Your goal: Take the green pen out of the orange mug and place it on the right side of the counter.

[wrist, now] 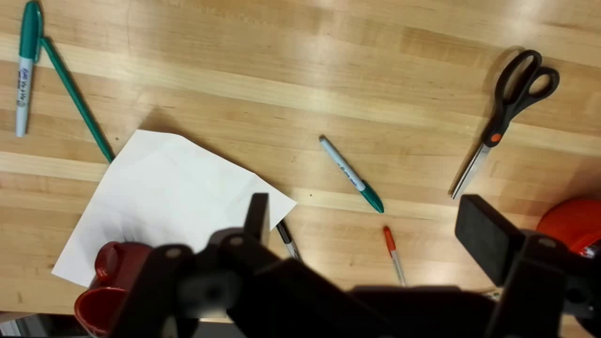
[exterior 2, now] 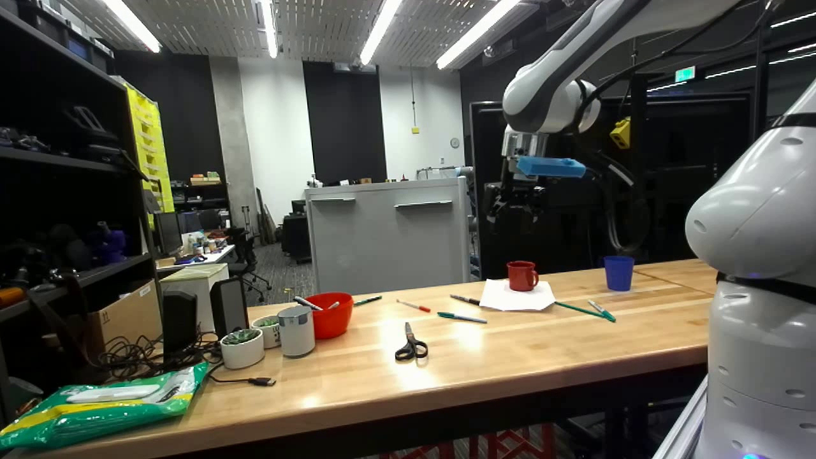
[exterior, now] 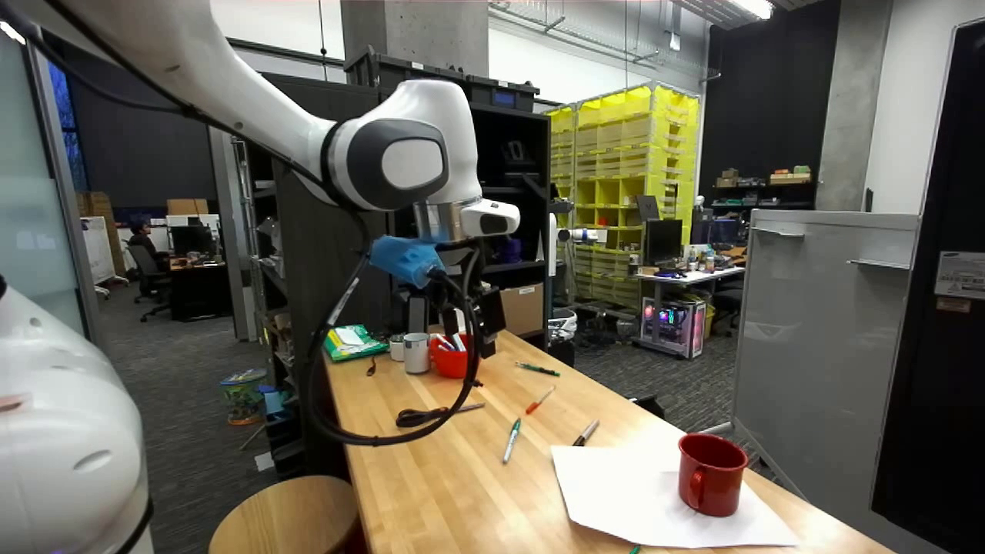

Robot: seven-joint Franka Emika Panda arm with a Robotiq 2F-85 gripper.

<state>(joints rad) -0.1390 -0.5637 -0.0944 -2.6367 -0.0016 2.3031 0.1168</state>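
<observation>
High over the desk point(exterior 2: 510, 338), whose pale wood is laid in long glossy strips, the pincer point(wrist: 371, 228) hangs matt black and blunt, its jaws standing wide apart. Toward the desk's end by the white succulent pots point(exterior 2: 242, 352), about midway between the long edges, stands the orange mug point(exterior 2: 335, 319), smooth and round-walled. Pens point(exterior 2: 308, 304) lean from it, the longer one slanting over the rim toward that end; their lower ends are hidden, so I cannot tell whether one is green. A slim green pen point(wrist: 77, 101) lies flat toward the opposite end, its long axis oblique to the long edges, one tip at the creased white paper point(wrist: 188, 183). Mid-desk, a green-capped marker point(wrist: 350, 171) with a grey barrel also lies oblique, cap pointing toward the orange mug's end and the long edge away from the robot point(exterior 2: 758, 223). Near that edge a glossy dark red mug point(exterior 2: 521, 276) stands upright on the paper; black-handled scissors point(wrist: 504, 110) aim metal blades toward it.
</observation>
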